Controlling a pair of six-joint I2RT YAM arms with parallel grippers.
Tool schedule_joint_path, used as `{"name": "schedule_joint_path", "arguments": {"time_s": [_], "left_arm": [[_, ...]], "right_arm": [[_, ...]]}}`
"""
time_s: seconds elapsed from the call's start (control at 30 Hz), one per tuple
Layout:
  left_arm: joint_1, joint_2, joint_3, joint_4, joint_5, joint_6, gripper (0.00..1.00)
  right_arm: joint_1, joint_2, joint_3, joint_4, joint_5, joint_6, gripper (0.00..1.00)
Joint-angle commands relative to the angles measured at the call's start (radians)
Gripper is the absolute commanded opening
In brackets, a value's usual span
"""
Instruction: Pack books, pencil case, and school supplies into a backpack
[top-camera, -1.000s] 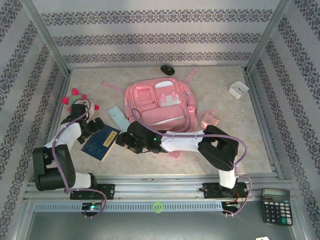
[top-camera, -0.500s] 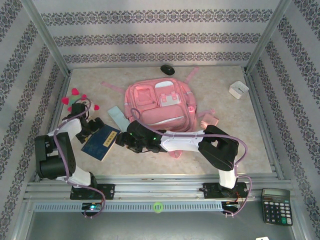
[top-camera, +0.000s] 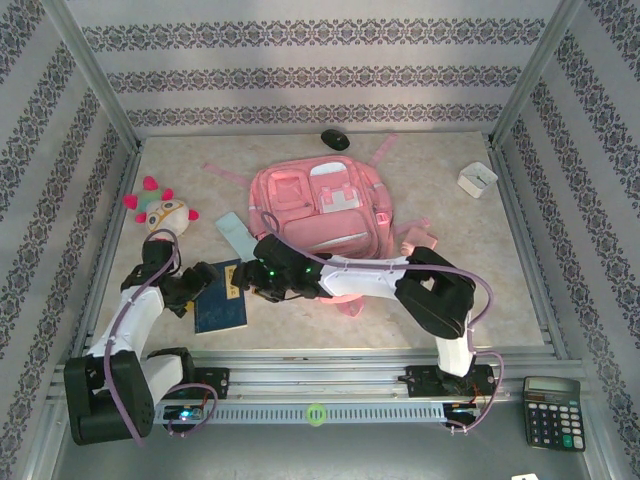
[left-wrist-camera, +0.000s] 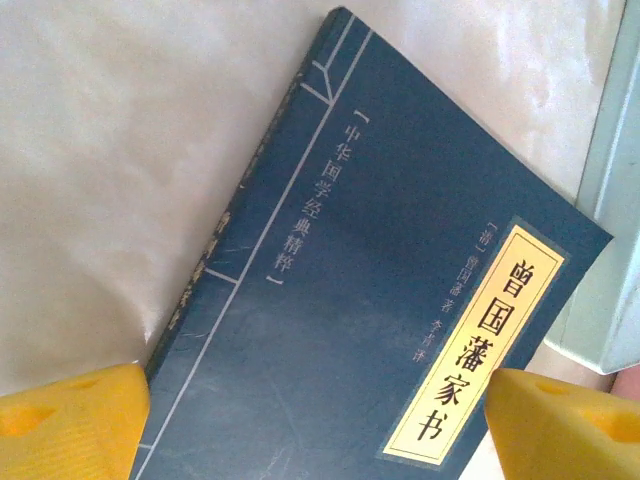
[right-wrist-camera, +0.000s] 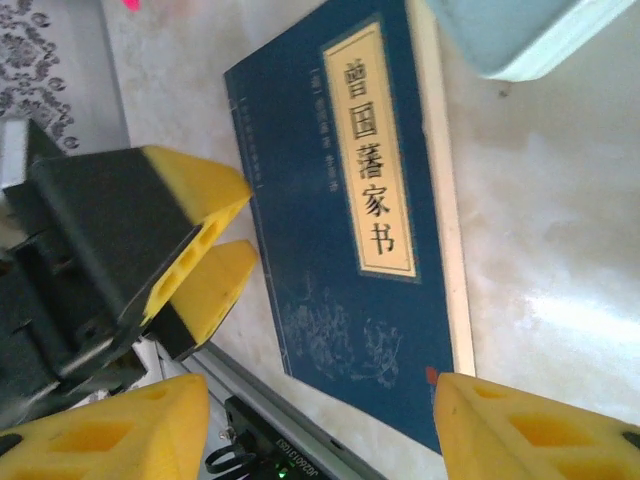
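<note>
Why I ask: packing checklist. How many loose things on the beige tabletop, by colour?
Pink: 2 (large fabric backpack, small squarish block)
Blue: 2 (thin dark book, pale flat pouch)
Black: 1 (oval object)
White: 1 (square box)
Multicoloured: 1 (plush toy)
Total: 7

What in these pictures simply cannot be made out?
- Backpack: top view, near edge under right arm.
- Book: left wrist view, lower part cut off at bottom.
- Pencil case: left wrist view, cut off at right.
- Small dark object beyond the backpack: top view, too small to identify.
</note>
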Motion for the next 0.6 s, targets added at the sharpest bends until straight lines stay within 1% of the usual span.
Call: {"name": "schedule_joint_path", "arguments": {"time_s": [0.0, 0.17, 0.23, 0.3, 0.37, 0.43, 0.57], "left_arm": [[-0.026, 0.058, 0.01, -0.064, 0.03, -0.028, 0.88], [-0.062, 0.099, -0.015, -0.039, 0.028, -0.041, 0.89], [-0.077, 0.104, -0.023, -0.03, 0.027, -0.043, 0.88], [-0.082, 0.113, -0.024, -0.024, 0.048, -0.039, 0.86], [-0.087, 0.118, -0.026, -0.024, 0.06, -0.038, 0.85], [-0.089, 0.112, -0.036, -0.016, 0.086, -0.041, 0.82], [-0.091, 0.089, -0.04, -0.01, 0.142, -0.051, 0.78]], "right_arm": [[-0.014, 0.051, 0.035, -0.039, -0.059, -0.007, 0.61], [-0.022, 0.088, 0.083, -0.116, -0.07, -0.037, 0.6], [-0.03, 0.108, 0.077, -0.104, -0.078, -0.027, 0.6], [-0.032, 0.125, 0.095, -0.133, -0.059, -0.046, 0.59], [-0.032, 0.148, 0.119, -0.135, -0.064, -0.055, 0.56], [-0.03, 0.172, 0.155, -0.14, -0.074, -0.063, 0.53], [-0.031, 0.203, 0.18, -0.14, -0.084, -0.068, 0.43]]}}
